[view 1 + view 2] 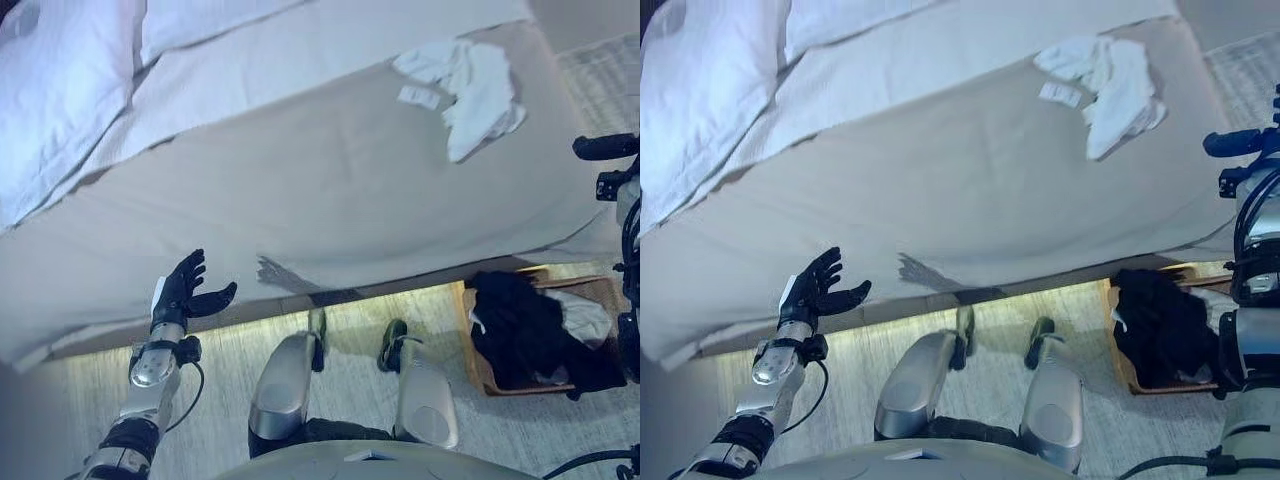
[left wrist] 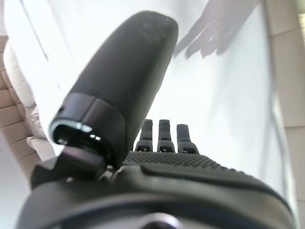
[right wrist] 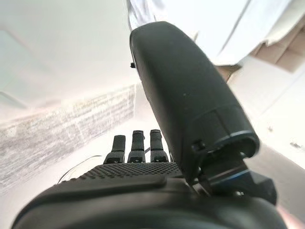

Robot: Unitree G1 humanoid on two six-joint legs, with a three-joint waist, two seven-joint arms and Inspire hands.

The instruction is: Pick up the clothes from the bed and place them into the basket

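Note:
A crumpled white garment (image 1: 468, 82) lies on the beige bed (image 1: 330, 190), at its far right part. Down on the floor to the right stands a brown basket (image 1: 472, 345) with black clothes (image 1: 515, 325) and a pale cloth (image 1: 583, 318) in it. My left hand (image 1: 186, 290) hovers at the bed's near edge, far left of the garment, fingers spread and holding nothing. My right hand (image 1: 1238, 142) hangs at the right edge, above the basket and beside the bed's corner. Its own wrist view shows the right hand (image 3: 143, 176) with straight fingers and nothing in it.
White pillows (image 1: 60, 90) and a folded white sheet (image 1: 230, 90) cover the bed's far left. A patterned rug (image 1: 605, 75) lies past the bed's right end. Pale plank floor (image 1: 230, 360) runs along the bed's near side.

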